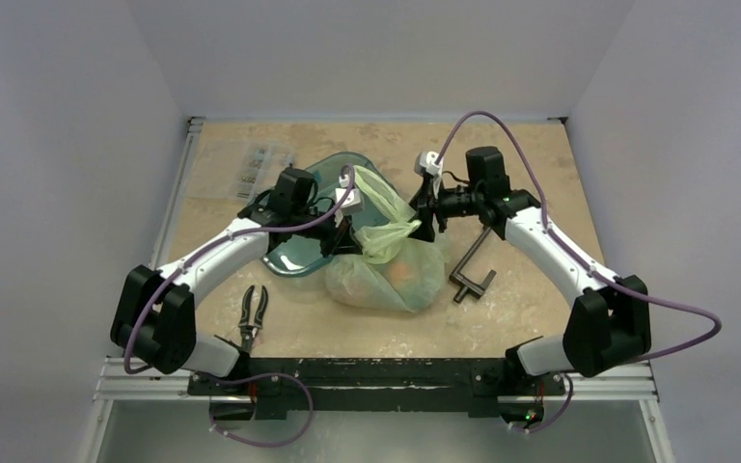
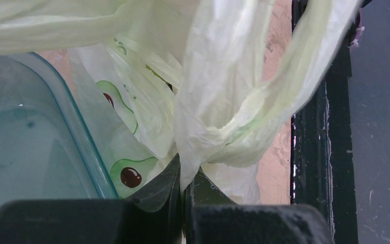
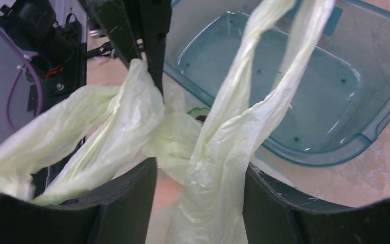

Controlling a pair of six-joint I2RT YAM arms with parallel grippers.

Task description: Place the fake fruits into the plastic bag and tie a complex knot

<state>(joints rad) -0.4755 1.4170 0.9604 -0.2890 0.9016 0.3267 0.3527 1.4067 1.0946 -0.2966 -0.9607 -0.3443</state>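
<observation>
Speckled tan bench — my left gripper pinches crinkly pale-green plastic bag; my right gripper stands spread around its twisted strand.

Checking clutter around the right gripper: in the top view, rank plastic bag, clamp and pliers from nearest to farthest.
1. plastic bag: centre, touching the right gripper.
2. clamp: right side, slightly nearer the front.
3. pliers: far left, front.
</observation>
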